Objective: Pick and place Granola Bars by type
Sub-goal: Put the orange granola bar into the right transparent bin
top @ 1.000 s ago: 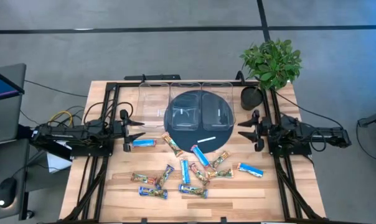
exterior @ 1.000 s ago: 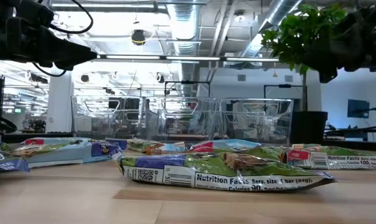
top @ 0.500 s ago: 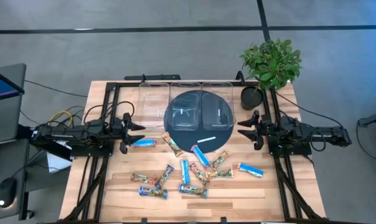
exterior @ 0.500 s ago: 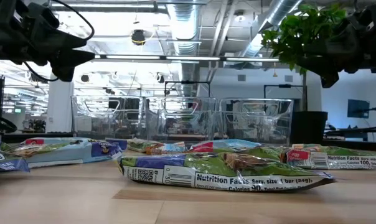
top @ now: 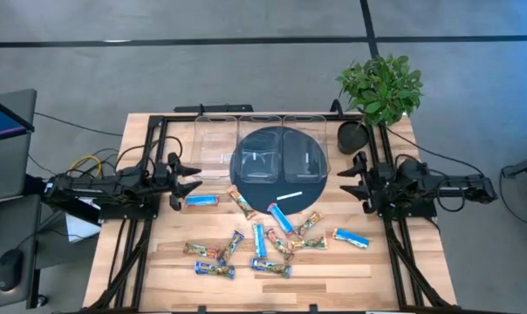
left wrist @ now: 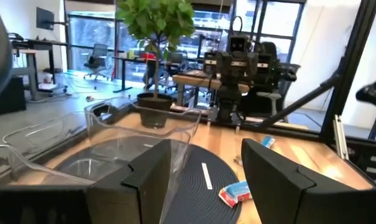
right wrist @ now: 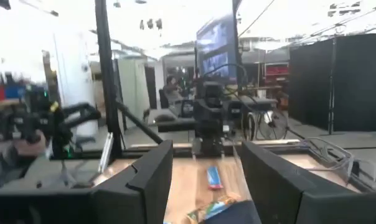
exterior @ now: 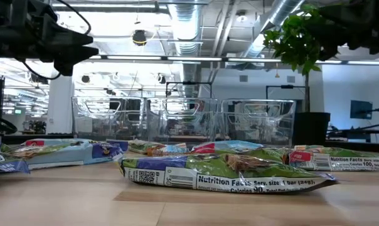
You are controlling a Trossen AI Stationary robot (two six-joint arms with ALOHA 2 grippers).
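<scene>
Several granola bars lie flat and scattered on the wooden table: a blue one [top: 201,201], an orange-brown one [top: 242,203], another blue one [top: 351,237], and a cluster [top: 263,249] toward the near edge. A green-wrapped bar [exterior: 227,172] fills the low view's foreground. My left gripper [top: 192,180] [left wrist: 206,180] hangs open at the table's left, above and just beyond the blue bar. My right gripper [top: 344,181] [right wrist: 203,180] hangs open at the table's right, pointing at the table's middle. Neither holds anything.
Three clear bins [top: 262,144] stand in a row at the far side, partly on a dark round mat [top: 278,179] that carries a thin white strip [top: 289,194]. A potted plant [top: 379,92] stands at the far right corner. Black frame rails [top: 137,227] run along both sides.
My right gripper has risen a little and tipped its fingers upward; in the low view it has climbed nearly out of the picture. My left gripper has stayed in place but rolled about its own pointing line. No bar has moved.
</scene>
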